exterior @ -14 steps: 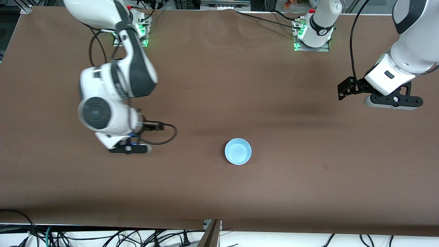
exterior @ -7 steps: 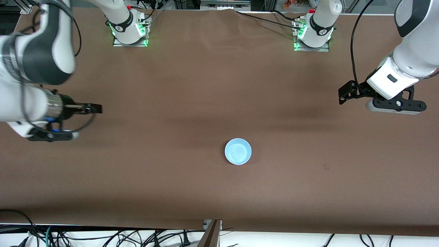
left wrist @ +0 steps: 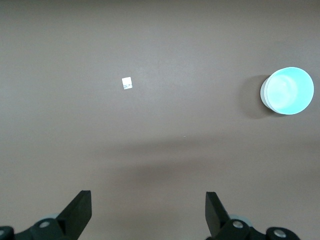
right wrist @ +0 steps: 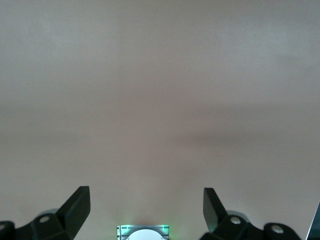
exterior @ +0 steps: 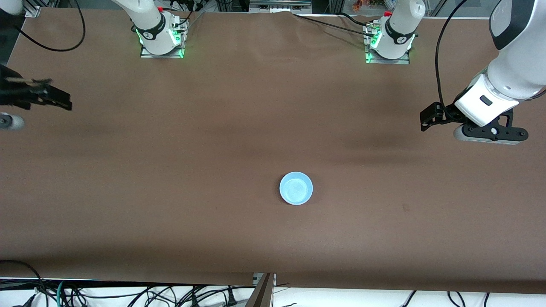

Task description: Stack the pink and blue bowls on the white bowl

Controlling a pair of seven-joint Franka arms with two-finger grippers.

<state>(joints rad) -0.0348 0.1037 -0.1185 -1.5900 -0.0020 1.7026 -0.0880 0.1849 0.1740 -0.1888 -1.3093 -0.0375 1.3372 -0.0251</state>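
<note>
From my station I see one light sky-blue round plastic bowl (exterior: 296,188) sitting upright on the brown cloth-covered table (exterior: 239,128), about midway between the two arms' ends and nearer to the front camera than either base. In the left wrist view the same bowl (left wrist: 288,91) shows a pale rim just under its blue edge, which may be another bowl beneath it; I cannot tell for sure. I see no separate pink or white bowl anywhere on the table.

The left gripper (exterior: 488,133) hangs over the table toward the left arm's end, well apart from the bowl. Its fingers (left wrist: 79,212) are spread wide with nothing between them. A small white square scrap (left wrist: 127,83) lies on the table in that wrist view.

The right gripper (exterior: 8,121) is at the edge of the front view, over the right arm's end of the table. Its fingers (right wrist: 75,206) are also released and spread, holding nothing, over bare brown cloth.
</note>
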